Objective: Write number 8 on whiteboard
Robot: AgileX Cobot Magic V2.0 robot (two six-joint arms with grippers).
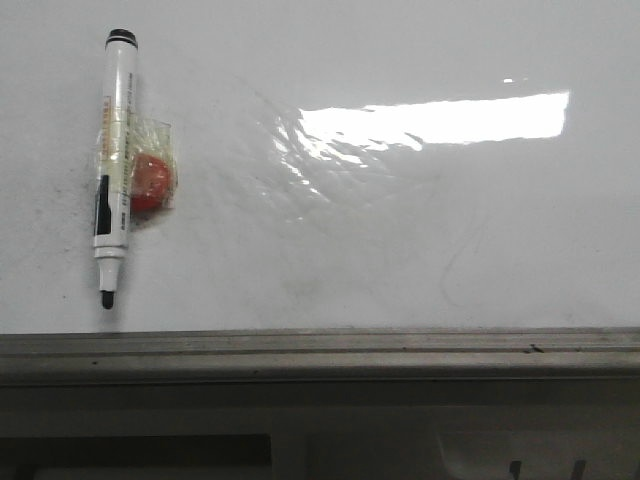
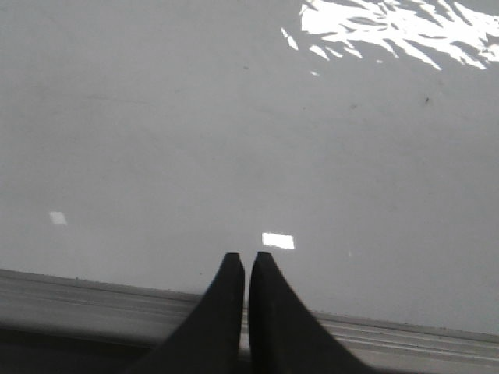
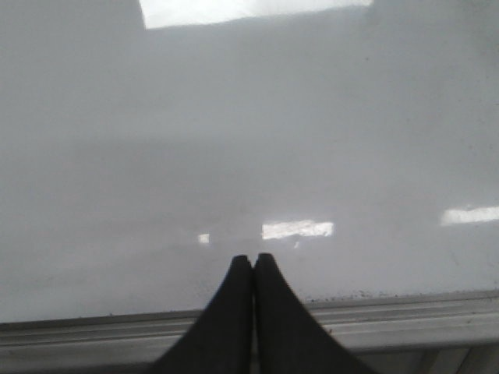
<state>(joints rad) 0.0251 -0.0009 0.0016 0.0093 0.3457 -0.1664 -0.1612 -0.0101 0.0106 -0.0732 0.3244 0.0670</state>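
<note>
Over the near frame (image 2: 93, 300), left gripper (image 2: 245, 261) closed, nothing held; right gripper (image 3: 253, 261) also pinched shut, empty. Beyond both, whiteboard (image 1: 400, 230), smudged, with glare (image 1: 440, 120) at far right. Marker pen (image 1: 113, 165) lies at left, uncapped tip pointing near, beside a red magnet (image 1: 152, 182) under tape. No 8 visible.

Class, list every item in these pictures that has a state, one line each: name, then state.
Marker pen: uncapped, tip bare, lying on the board, unheld.
Whiteboard: no 8 drawn yet; faint grey smudges only.
Left gripper: shut, empty.
Right gripper: shut, empty.
</note>
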